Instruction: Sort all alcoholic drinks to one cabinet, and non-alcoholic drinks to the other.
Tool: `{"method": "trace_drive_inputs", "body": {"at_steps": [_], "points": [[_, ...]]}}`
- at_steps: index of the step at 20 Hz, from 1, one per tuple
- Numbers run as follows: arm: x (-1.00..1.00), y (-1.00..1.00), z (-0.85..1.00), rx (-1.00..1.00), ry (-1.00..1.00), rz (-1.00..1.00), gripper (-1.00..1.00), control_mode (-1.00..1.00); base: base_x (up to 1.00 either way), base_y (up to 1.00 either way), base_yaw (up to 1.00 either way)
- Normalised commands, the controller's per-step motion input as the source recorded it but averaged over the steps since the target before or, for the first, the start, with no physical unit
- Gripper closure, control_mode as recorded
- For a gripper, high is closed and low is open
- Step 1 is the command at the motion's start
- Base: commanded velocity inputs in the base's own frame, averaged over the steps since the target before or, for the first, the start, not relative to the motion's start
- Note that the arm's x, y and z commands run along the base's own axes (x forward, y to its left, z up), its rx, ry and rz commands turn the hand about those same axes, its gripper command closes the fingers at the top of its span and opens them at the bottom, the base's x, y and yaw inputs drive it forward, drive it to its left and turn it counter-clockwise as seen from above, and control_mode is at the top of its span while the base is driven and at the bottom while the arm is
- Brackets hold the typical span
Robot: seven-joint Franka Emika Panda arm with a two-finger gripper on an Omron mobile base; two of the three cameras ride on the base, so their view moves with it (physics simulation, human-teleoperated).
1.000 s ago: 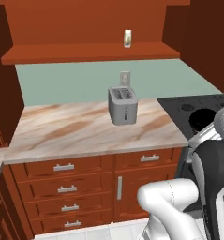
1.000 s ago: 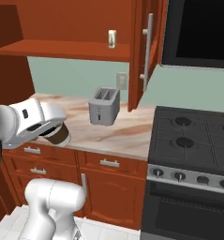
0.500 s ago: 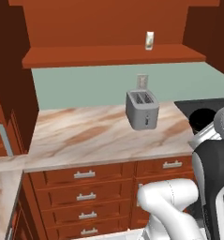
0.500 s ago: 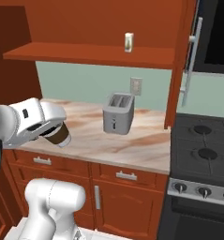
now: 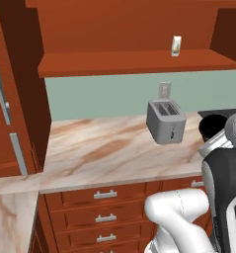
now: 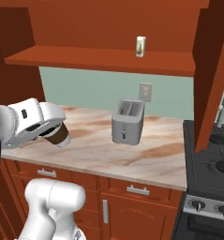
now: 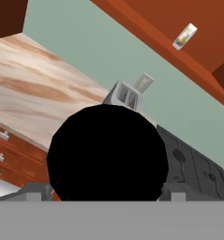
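In front of the counter edge: gripper (image 6: 57, 133) carries the cup (image 6: 58, 136), jaws standing wide around its body and clamped on it.
Cup: short, dark brown with a black lid (image 7: 108, 152); in the right base view it lies tilted, its long axis slanting, lid end tucked up toward the hand and base down to the right.
Cup from the hand: the round black lid faces the camera full on, with a finger (image 7: 34, 190) at either side of it at the bottom edge.
Cup from the left: a dark rim (image 5: 213, 126) peeks out beside the arm, level with the counter's right end.
Carton: small cream-white carton (image 6: 140, 46) stands upright on the plank shelf (image 6: 85, 61) of the wall cabinet, long axis vertical, above and a little right of the toaster.
Carton markings: yellowish and bluish patches on its face; no writing readable.
Toaster: grey toaster (image 6: 127, 122) sits on the marble counter (image 6: 94, 150), slots up, in front of a wall outlet (image 6: 145, 91).
Toaster front: a small dark control spot, no legible brand.
Cup and toaster: well apart, cup to the left in the right base view.
Stove: black burners (image 6: 216, 168) lie right of the counter.
Drawers: red-brown fronts with metal handles (image 5: 105, 194) below the counter.
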Motion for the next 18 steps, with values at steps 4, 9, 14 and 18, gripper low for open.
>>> {"method": "trace_drive_inputs", "body": {"at_steps": [4, 9, 14, 18], "points": [[0.0, 0.0, 0.0, 0.0, 0.0, 0.0, 1.0, 1.0, 0.56, 0.28, 0.0], [0.0, 0.0, 0.0, 0.0, 0.0, 0.0, 1.0, 1.0, 0.5, 0.3, 0.0], [0.0, 0.0, 0.0, 0.0, 0.0, 0.0, 1.0, 1.0, 0.45, 0.29, 0.0], [0.0, 0.0, 0.0, 0.0, 0.0, 0.0, 1.0, 1.0, 0.35, 0.21, 0.0]]}}
